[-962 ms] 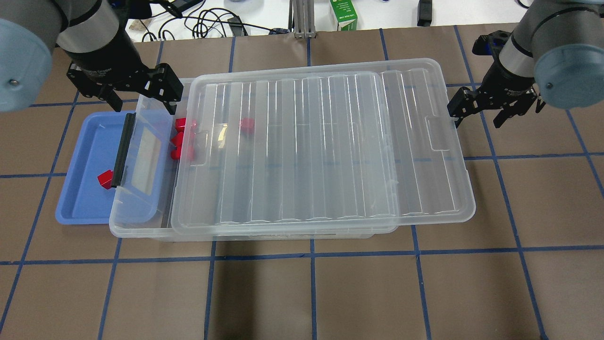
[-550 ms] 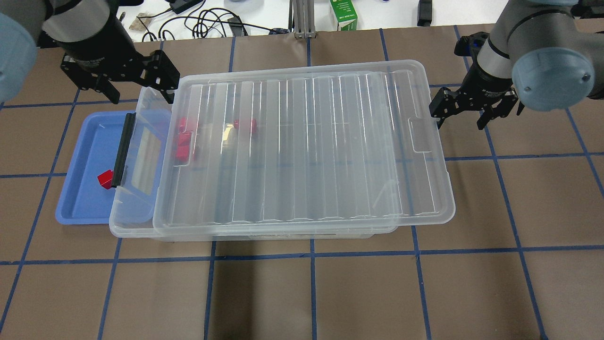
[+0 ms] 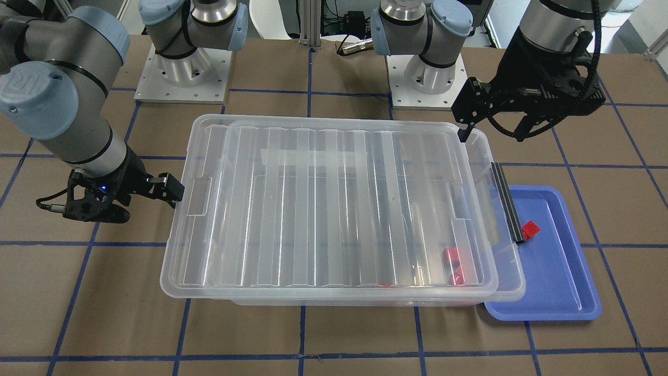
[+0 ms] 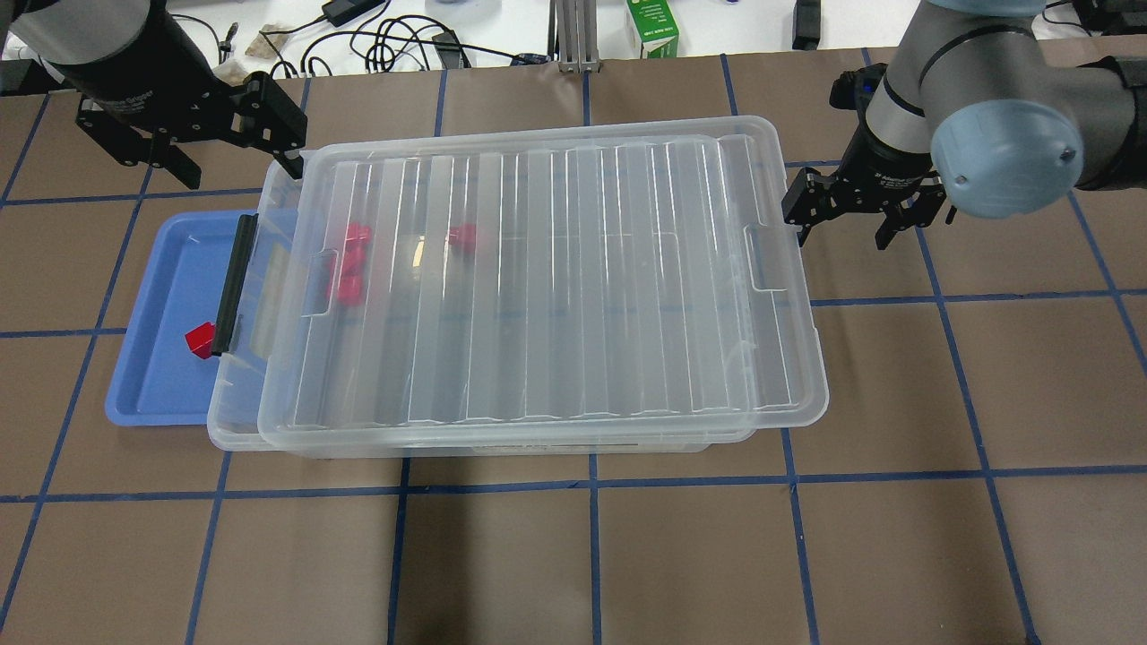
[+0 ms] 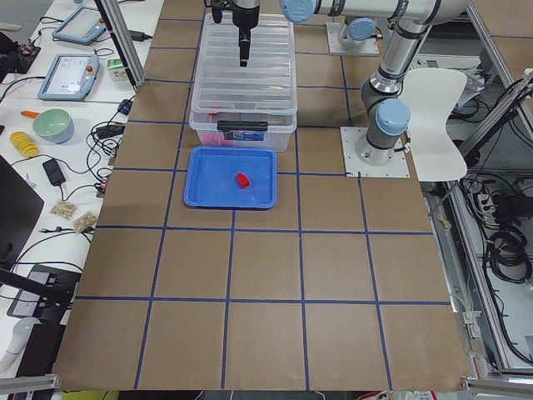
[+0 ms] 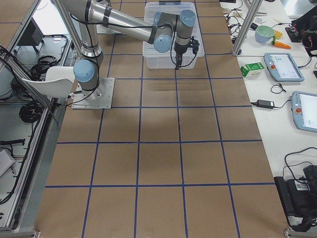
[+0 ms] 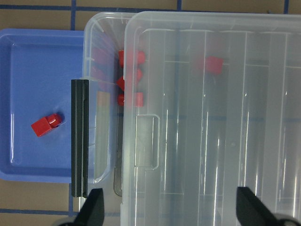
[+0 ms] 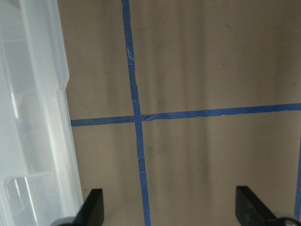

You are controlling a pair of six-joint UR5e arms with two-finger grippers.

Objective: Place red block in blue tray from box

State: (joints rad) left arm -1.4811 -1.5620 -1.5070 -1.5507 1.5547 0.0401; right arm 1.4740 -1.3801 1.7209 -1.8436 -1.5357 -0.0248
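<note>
since a second ago the lid (image 4: 556,287) has slid toward the robot's left and now covers nearly all of the box (image 4: 235,428). only a strip at the left end shows. the right claw (image 4: 840,231) has come along with it, and the left claw (image 4: 233,161) has drawn back toward the far left corner.

left claw: fingers wide apart, holding nothing, above the box's far left corner. in its wrist view the fingertips straddle the lid's left edge.

the red block (image 4: 201,340) lies in the tray (image 4: 148,296), apart from that claw, a little further left. it is just beside the latch bar, on the side away from the box. in the wrist view it sits outside the left fingertip (image 7: 91,209), past the bar.

right claw: fingers apart, empty, low at the lid's right end. one finger (image 4: 797,224) is just beside the lid's edge; whether it touches i cannot tell.

further out, other red blocks (image 4: 349,264) show through the lid, clustered near the box's left end, with one more (image 4: 463,236) a little further in. the tray sits on the desk (image 4: 627,555) against the box's left end.
</note>
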